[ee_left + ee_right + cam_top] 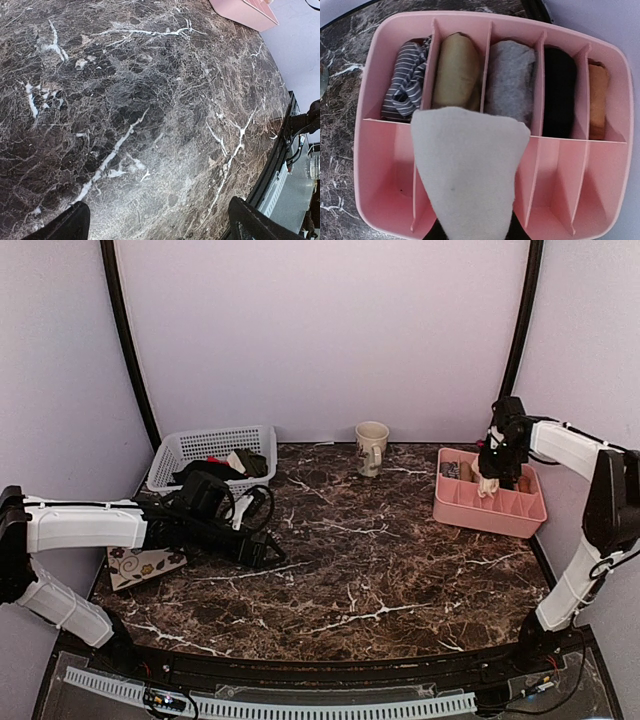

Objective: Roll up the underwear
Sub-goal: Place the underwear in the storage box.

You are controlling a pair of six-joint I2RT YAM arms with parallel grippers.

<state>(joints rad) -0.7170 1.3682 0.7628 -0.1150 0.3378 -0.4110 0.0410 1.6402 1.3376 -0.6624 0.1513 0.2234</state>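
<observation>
The pink plastic tray [385,165], at 2 o'clock on the bench [380,580], is split by thin walls into two rows. Its far row holds five rolled garments: a striped roll [402,85], a tan roll [456,70], a grey knit roll [510,75], a black roll [559,90] and an orange roll [597,97], half hidden behind a divider. The right hand [490,476] pinches the underwear [470,170], a smooth cream cloth shaped like a blunt wedge over the tray's near row; the cloth covers most of the fingers. At 10 o'clock a white lattice basket [215,440] holds dark crumpled garments, hard to tell apart. A cream mug [371,445] stands at 12 o'clock. The left hand [157,225], spread wide, hovers over brown marble veined with white.
</observation>
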